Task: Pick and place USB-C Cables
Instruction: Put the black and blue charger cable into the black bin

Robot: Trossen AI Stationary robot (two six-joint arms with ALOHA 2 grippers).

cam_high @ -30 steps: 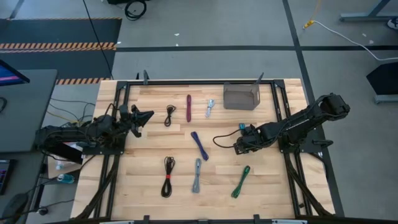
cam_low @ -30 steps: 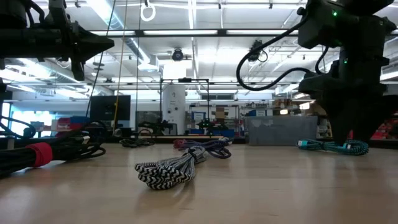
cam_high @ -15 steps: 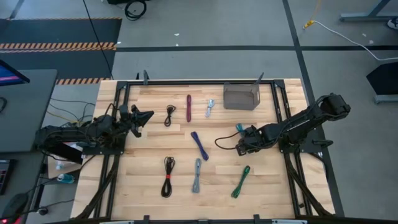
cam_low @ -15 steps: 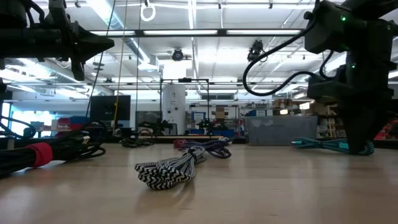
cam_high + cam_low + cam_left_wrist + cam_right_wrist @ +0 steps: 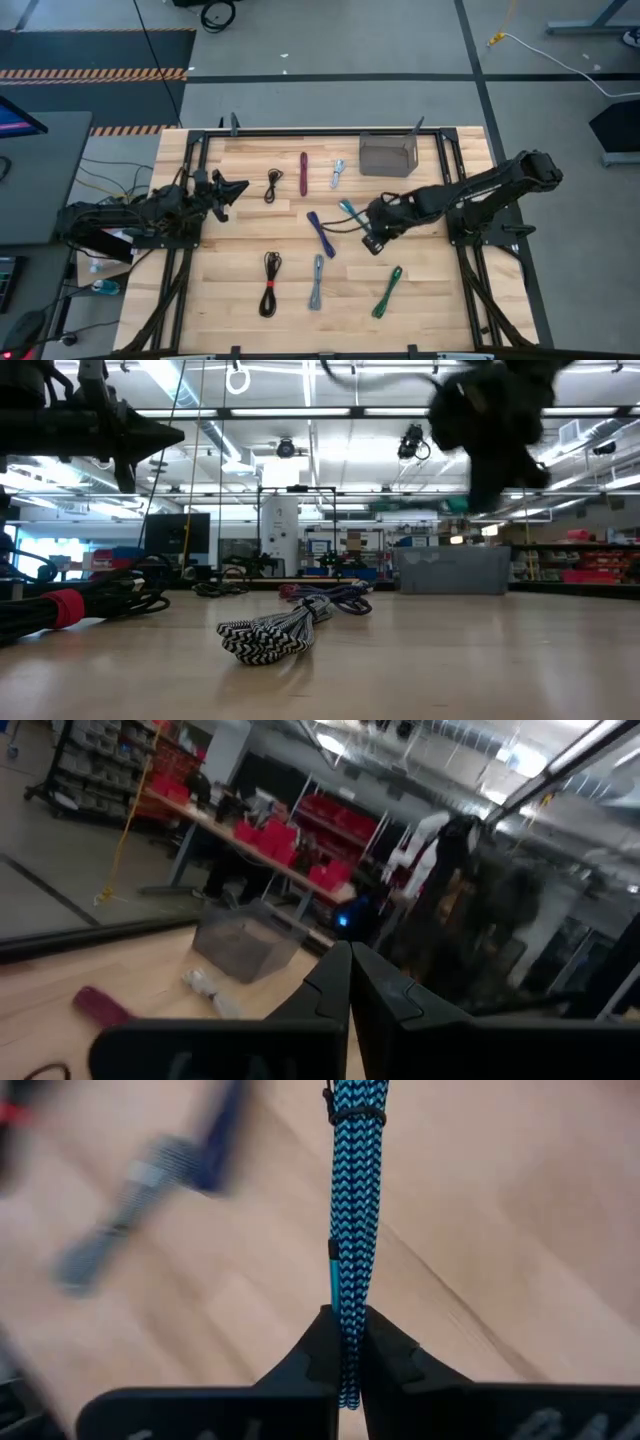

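Translucent grey bin (image 5: 387, 156) at the wooden table's (image 5: 430, 300) far edge, shelving in the room behind

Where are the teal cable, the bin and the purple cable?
teal cable (image 5: 352, 1230): right wrist view, on its braided middle.
bin (image 5: 386, 156): high view, on its side wall.
purple cable (image 5: 321, 235): high view, on its middle.

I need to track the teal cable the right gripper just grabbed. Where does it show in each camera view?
High view: teal cable at table centre, at the right gripper, beside the purple cable.
Low view: cannot make it out; only the blurred right arm shows.
Left wrist view: not visible.
Right wrist view: teal cable clamped between the fingers.
Shared landmark: grey bin.
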